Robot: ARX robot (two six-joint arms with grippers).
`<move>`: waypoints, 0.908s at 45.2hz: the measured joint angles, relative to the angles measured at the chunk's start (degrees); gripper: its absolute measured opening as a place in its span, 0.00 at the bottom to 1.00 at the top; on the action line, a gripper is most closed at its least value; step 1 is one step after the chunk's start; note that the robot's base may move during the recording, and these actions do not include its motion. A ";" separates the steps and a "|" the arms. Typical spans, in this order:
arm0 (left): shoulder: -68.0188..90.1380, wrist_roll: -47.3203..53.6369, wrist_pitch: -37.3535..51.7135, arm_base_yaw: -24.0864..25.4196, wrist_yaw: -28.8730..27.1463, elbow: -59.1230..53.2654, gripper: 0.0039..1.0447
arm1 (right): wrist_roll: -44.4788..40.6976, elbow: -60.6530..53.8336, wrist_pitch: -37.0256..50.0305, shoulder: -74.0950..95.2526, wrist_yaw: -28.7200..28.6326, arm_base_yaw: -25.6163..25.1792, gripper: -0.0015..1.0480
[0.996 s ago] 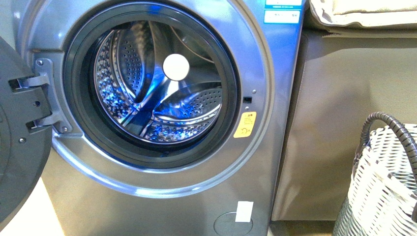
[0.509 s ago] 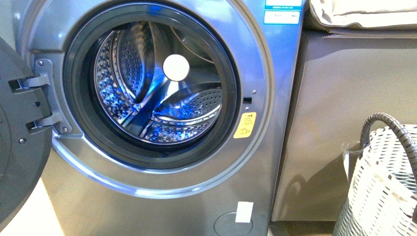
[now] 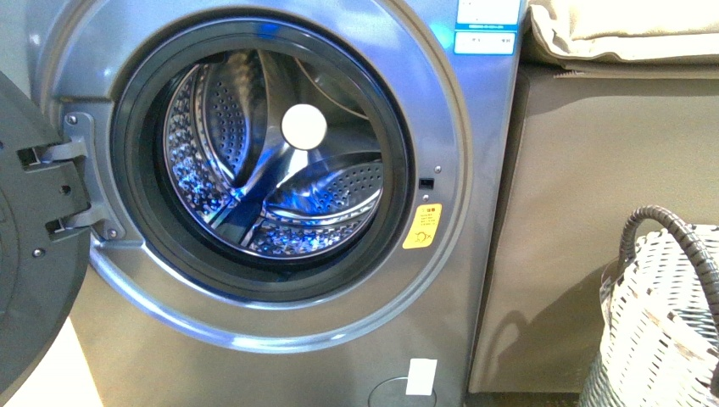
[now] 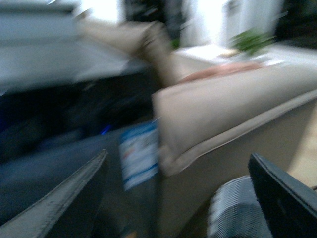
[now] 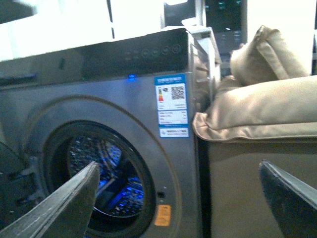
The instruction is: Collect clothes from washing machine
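A beige sofa point(image 3: 610, 30) flanks the washing machine point(image 3: 475, 170); its drum point(image 3: 280, 182) appears empty, clothes unseen. Both pincers point(image 4: 178, 198) point(image 5: 178, 198) are held apart. The drum should be checked deeply before withdrawal.

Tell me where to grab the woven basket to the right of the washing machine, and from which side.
Take the dark arched handle near its top, coming down from above. It stands up clear of the basket rim as a thin loop, while the woven wall is wide and rounded, so probably poor to pinch.
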 joint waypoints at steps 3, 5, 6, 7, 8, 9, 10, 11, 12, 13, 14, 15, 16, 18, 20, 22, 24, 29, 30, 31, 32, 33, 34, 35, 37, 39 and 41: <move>-6.60 -0.96 1.99 1.29 -13.14 -10.82 0.67 | -5.25 2.78 -14.78 -3.32 11.63 2.01 0.80; -12.04 -1.20 5.66 3.41 -16.13 -19.43 0.59 | -7.37 2.34 -22.40 -5.05 17.05 2.12 0.72; -13.79 -1.25 6.80 4.44 -16.26 -22.03 0.55 | -7.96 1.64 -24.26 -5.75 17.90 2.12 0.69; -17.64 -1.40 9.29 6.05 -15.74 -27.76 0.50 | -8.59 0.24 -25.40 -6.49 18.67 2.10 0.64; -20.74 -1.57 11.23 7.76 -15.37 -32.48 0.45 | -9.07 -1.07 -25.57 -7.02 18.67 2.12 0.59; -23.37 -1.68 12.87 9.38 -15.04 -36.83 0.40 | -9.53 -2.21 -25.55 -7.45 18.60 2.19 0.54; -25.66 -1.88 14.36 10.47 -13.75 -40.96 0.35 | -9.92 -3.23 -25.38 -7.74 18.45 2.25 0.49; -27.17 -1.97 15.30 11.10 -12.70 -43.65 0.31 | -10.05 -3.91 -25.22 -8.07 18.27 2.29 0.45; -29.18 -2.03 16.61 12.00 -11.28 -47.36 0.26 | -10.34 -4.92 -24.96 -8.79 18.23 2.43 0.40; -30.97 -2.08 17.86 13.05 -10.01 -50.86 0.21 | -10.47 -5.79 -24.61 -9.57 18.23 2.43 0.35; -32.11 -2.14 18.64 13.73 -9.22 -53.02 0.18 | -10.54 -6.38 -24.44 -10.12 18.27 2.43 0.32; -33.07 -2.21 19.41 14.45 -8.37 -55.15 0.14 | -10.58 -6.88 -24.28 -10.67 18.32 2.43 0.28; -33.92 -2.19 20.09 15.10 -7.52 -57.16 0.11 | -10.60 -7.45 -24.11 -11.19 18.34 2.43 0.25; -35.52 -2.21 21.29 16.26 -5.62 -60.96 0.04 | -10.73 -8.46 -23.85 -12.11 18.45 2.43 0.18; -37.11 -2.25 22.36 17.42 -4.20 -64.26 0.03 | -10.78 -9.44 -23.69 -12.92 18.47 2.43 0.12; -38.97 -2.27 23.54 19.17 -3.13 -67.84 0.03 | -10.80 -10.60 -23.58 -13.75 18.45 2.43 0.03; -40.04 -2.32 24.24 20.41 -2.64 -70.20 0.03 | -10.95 -11.37 -23.54 -14.32 18.45 2.43 0.02; -43.50 -2.43 26.03 23.23 0.13 -75.36 0.03 | -10.97 -13.16 -23.52 -15.91 18.40 2.43 0.02; -44.22 -2.43 26.36 23.71 0.68 -76.24 0.03 | -10.97 -13.51 -23.52 -16.33 18.43 2.43 0.02; -44.92 -2.43 26.69 24.13 1.27 -77.09 0.03 | -10.97 -13.84 -23.52 -16.72 18.45 2.43 0.02; -45.55 -2.43 26.97 24.59 1.81 -77.92 0.03 | -10.97 -14.14 -23.54 -17.07 18.45 2.43 0.02; -46.36 -2.43 27.30 25.16 2.49 -79.12 0.03 | -10.97 -14.45 -23.54 -17.44 18.51 2.43 0.02; -46.90 -2.43 27.50 25.57 2.82 -79.91 0.03 | -10.97 -14.71 -23.54 -17.75 18.49 2.43 0.02; -47.45 -2.43 27.67 25.99 3.26 -80.65 0.03 | -10.97 -15.06 -23.54 -18.25 18.47 2.43 0.02; -48.52 -2.43 28.02 26.82 4.09 -82.12 0.03 | -10.97 -15.50 -23.58 -18.88 18.47 2.43 0.02; -49.62 -2.43 28.30 27.63 4.68 -83.45 0.03 | -10.97 -15.98 -23.74 -19.50 18.45 2.43 0.02; -50.62 -2.43 28.52 28.41 5.38 -84.70 0.03 | -10.97 -16.46 -23.96 -20.11 18.47 2.43 0.02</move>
